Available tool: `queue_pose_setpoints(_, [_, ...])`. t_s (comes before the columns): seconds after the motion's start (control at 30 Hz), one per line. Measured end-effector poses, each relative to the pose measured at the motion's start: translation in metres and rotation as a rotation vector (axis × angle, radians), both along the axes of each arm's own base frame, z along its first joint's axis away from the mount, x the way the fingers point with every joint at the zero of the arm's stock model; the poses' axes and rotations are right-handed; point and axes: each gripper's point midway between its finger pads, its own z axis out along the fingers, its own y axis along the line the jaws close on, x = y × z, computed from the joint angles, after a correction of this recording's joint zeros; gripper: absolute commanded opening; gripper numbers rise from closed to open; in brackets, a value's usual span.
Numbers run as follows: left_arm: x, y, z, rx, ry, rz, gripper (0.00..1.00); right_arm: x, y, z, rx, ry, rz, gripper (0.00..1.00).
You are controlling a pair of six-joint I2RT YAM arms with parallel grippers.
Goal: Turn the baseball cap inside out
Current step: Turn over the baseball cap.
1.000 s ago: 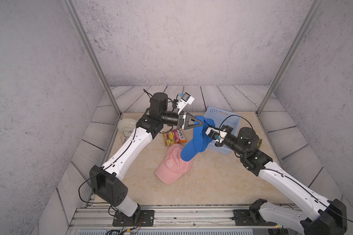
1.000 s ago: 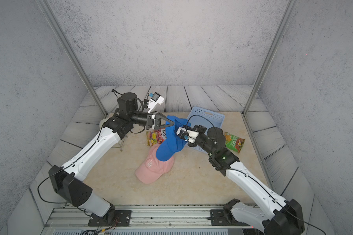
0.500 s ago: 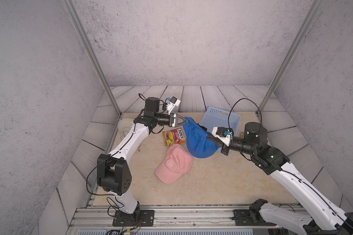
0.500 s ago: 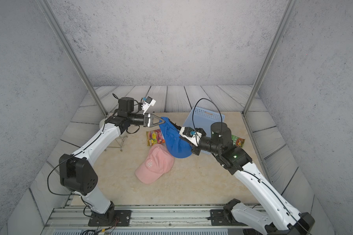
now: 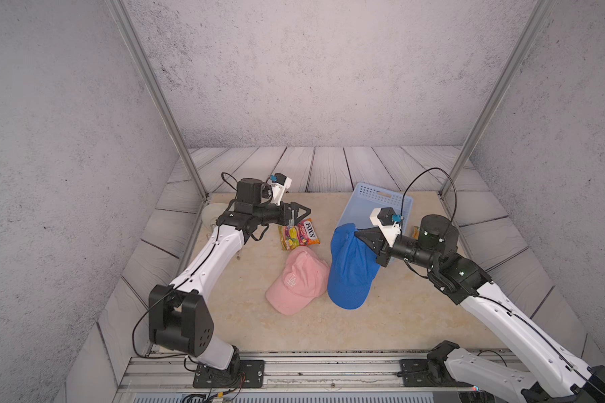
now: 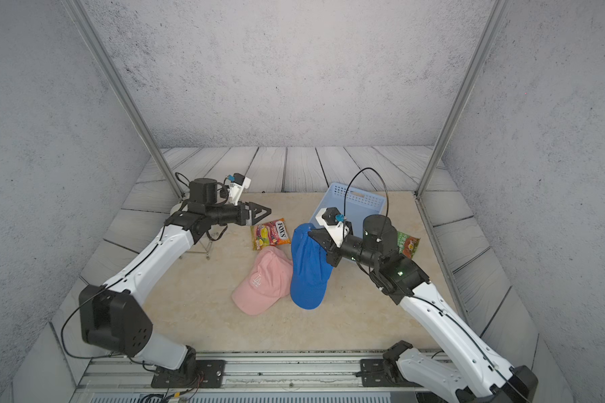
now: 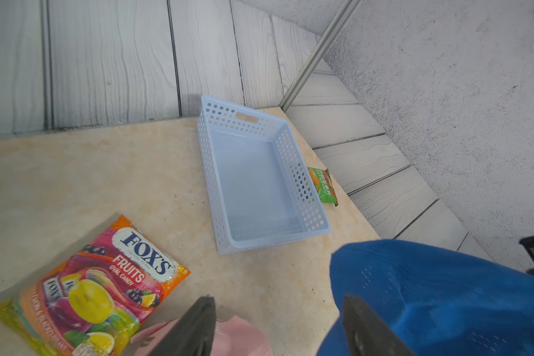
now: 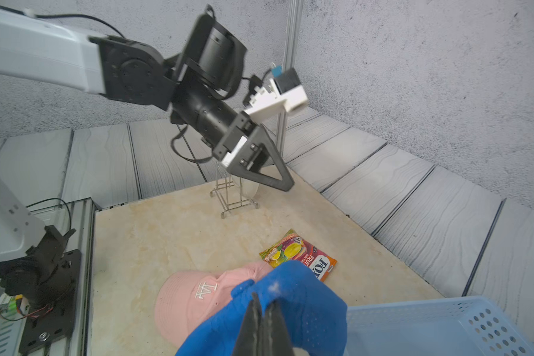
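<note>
Pinching the blue baseball cap (image 5: 350, 268) in closed right fingers (image 5: 367, 240) over the counter (image 5: 399, 314), just right of the pink cap (image 5: 296, 282), aiming open, empty left fingers (image 7: 198, 329) at its loose rim.

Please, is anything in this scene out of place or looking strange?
The blue cap hangs limp from the shut right gripper, pinched at one edge only; the left gripper stands open and empty, apart from it. A green snack packet lies beside the basket, near the edge of the table. Nothing looks spilled or damaged.
</note>
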Motion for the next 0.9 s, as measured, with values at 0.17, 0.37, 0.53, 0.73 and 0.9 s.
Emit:
queue_pose_setpoints(0.17, [-0.04, 0.0, 0.053, -0.043, -0.234, -0.031, 0.55, 0.005, 0.001, 0.001, 0.023, -0.006, -0.018, 0.0])
queue_pose_setpoints(0.37, [-0.075, -0.046, 0.06, -0.062, -0.29, -0.208, 0.51, 0.012, 0.004, 0.002, 0.046, -0.005, -0.021, 0.0])
queue_pose_setpoints(0.53, [-0.088, -0.084, 0.047, -0.095, -0.231, -0.356, 0.51, 0.012, 0.008, 0.005, 0.068, 0.003, 0.003, 0.0])
queue_pose_setpoints(0.73, [-0.087, -0.104, 0.037, -0.137, -0.16, -0.451, 0.54, 0.007, 0.011, 0.008, 0.089, 0.015, 0.038, 0.0])
queue_pose_setpoints(0.9, [-0.097, -0.109, 0.043, -0.18, -0.136, -0.518, 0.58, 0.005, 0.012, 0.008, 0.091, 0.018, 0.051, 0.0])
